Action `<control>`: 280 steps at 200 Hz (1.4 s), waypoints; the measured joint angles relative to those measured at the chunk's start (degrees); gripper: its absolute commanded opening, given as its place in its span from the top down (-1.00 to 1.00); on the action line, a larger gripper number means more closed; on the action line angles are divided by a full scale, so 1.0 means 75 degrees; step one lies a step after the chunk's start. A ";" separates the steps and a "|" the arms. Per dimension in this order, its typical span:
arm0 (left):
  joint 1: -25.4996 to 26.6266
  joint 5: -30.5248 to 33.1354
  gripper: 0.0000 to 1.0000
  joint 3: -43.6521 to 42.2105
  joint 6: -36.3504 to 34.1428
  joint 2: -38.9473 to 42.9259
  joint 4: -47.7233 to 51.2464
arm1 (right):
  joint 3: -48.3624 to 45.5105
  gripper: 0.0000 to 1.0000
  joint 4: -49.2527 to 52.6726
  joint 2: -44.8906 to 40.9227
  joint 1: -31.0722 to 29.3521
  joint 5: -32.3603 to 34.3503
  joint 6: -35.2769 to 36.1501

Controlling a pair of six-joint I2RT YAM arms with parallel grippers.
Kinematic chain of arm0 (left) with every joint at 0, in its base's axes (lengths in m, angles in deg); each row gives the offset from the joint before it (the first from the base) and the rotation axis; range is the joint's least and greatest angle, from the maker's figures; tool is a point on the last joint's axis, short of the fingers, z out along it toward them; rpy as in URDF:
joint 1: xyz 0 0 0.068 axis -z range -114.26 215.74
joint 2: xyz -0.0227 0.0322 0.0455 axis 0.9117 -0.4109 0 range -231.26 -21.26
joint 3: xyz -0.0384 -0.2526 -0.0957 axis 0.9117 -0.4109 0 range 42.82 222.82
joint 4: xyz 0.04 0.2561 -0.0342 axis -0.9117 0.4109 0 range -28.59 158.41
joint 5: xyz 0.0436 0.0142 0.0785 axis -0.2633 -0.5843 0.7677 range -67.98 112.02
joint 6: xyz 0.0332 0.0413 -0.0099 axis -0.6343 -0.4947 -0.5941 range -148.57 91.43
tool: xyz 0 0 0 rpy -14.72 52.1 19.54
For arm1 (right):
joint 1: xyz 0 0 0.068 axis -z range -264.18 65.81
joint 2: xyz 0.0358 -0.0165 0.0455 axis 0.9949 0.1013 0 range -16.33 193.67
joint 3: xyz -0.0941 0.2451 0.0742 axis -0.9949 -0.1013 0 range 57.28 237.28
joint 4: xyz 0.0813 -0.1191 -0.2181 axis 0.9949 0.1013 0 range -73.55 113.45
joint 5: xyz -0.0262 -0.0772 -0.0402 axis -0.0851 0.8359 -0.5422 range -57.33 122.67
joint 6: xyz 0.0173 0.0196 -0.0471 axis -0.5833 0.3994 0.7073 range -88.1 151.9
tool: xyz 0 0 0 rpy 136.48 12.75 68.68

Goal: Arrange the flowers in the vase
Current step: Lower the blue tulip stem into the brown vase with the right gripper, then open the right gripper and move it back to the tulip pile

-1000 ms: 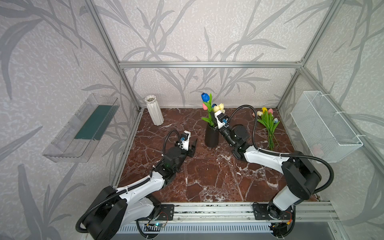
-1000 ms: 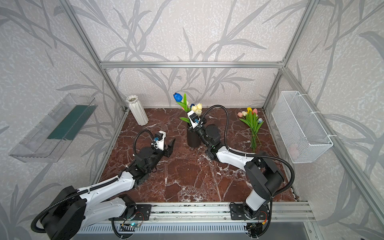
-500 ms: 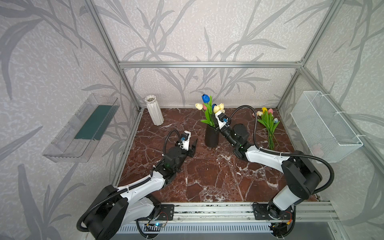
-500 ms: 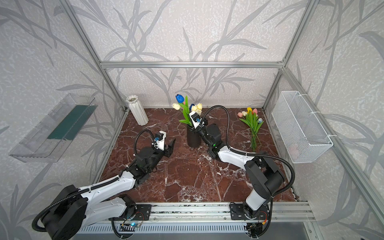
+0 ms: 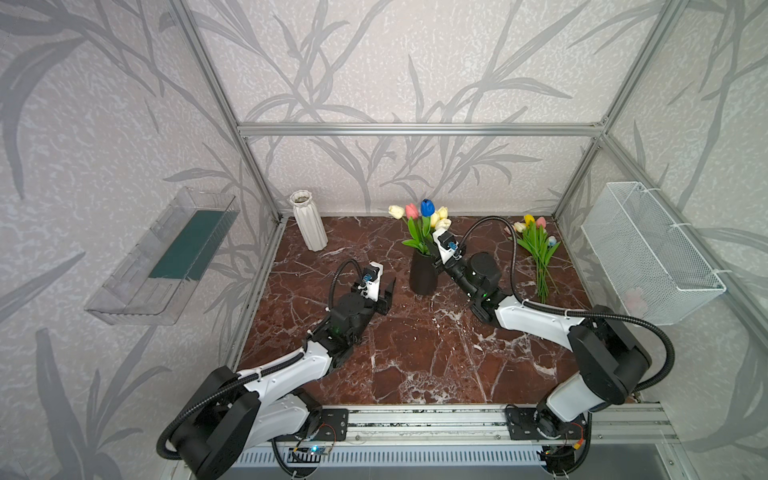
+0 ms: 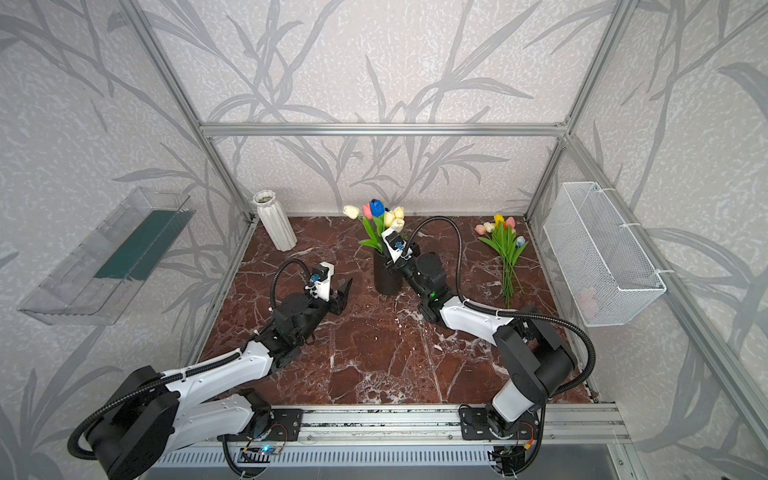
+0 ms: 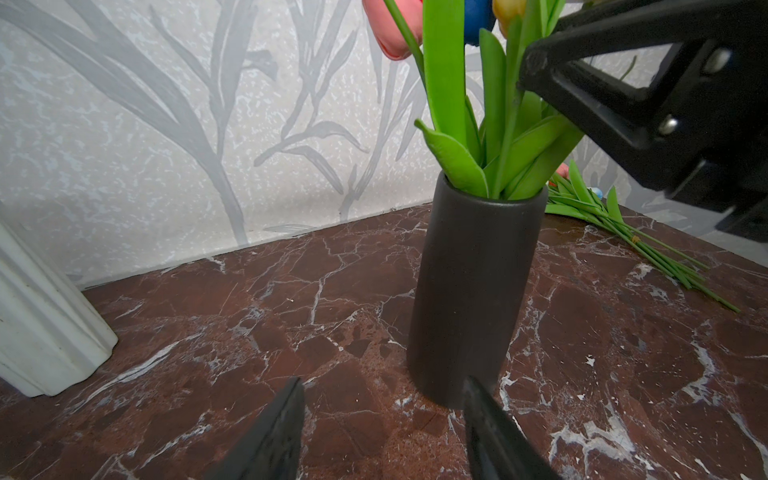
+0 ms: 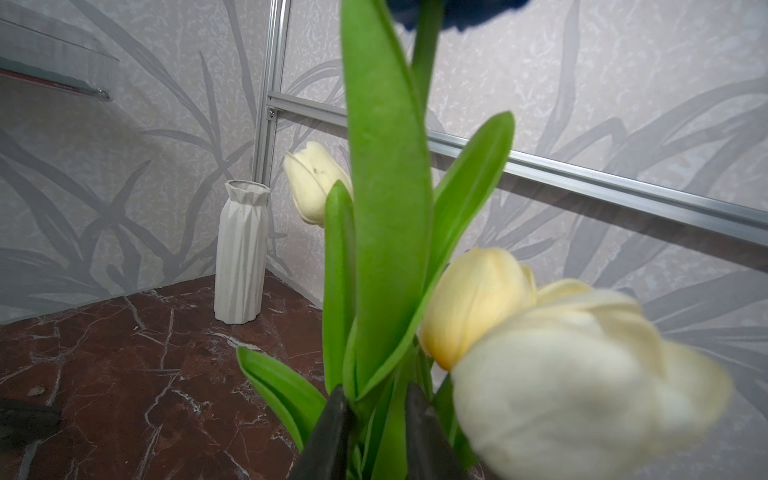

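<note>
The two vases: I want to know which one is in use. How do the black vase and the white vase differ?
The black vase is a smooth, straight cylinder; the white vase is ribbed with a narrowed neck. The black vase holds tulips; no flowers show in the white vase. The black vase stands mid-table, the white vase in the far left corner. Both stand upright on the marble table.

Marble tabletop (image 5: 415, 353) carries black vase (image 5: 422, 276), white vase (image 5: 309, 226), loose tulip bunch (image 5: 538, 253).

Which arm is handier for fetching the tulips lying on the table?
Right. The loose bunch lies on its side of the black vase, near the right tool; the left tool sits beyond the vase.
</note>
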 measured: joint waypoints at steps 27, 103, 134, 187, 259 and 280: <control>-0.0006 -0.0017 -0.24 0.0006 -0.0009 -0.0067 -0.0009 | -0.0134 0.56 0.0003 -0.0146 0.0047 0.0035 0.0000; -0.0006 -0.0029 -0.24 0.0114 -0.0017 -0.0221 -0.0064 | -0.0102 0.88 0.0306 -0.0498 0.0052 -0.0105 0.0009; -0.0006 -0.0026 -0.24 0.0114 -0.0017 -0.0221 -0.0061 | -0.0006 0.91 0.0536 -0.0498 0.0052 -0.0157 0.0006; -0.0006 -0.0026 -0.25 0.0125 -0.0017 -0.0286 -0.0061 | 0.0143 0.92 0.0863 -0.0262 0.0052 -0.0146 -0.0090; -0.0006 -0.0029 -0.26 0.0184 -0.0017 -0.0431 -0.0052 | 0.0140 0.35 0.1204 -0.0277 0.0052 -0.0108 -0.0286; -0.0006 -0.0032 -0.27 0.0277 -0.0017 -0.0434 -0.0052 | 0.0137 0.21 0.1457 -0.0554 0.0052 -0.0111 -0.0315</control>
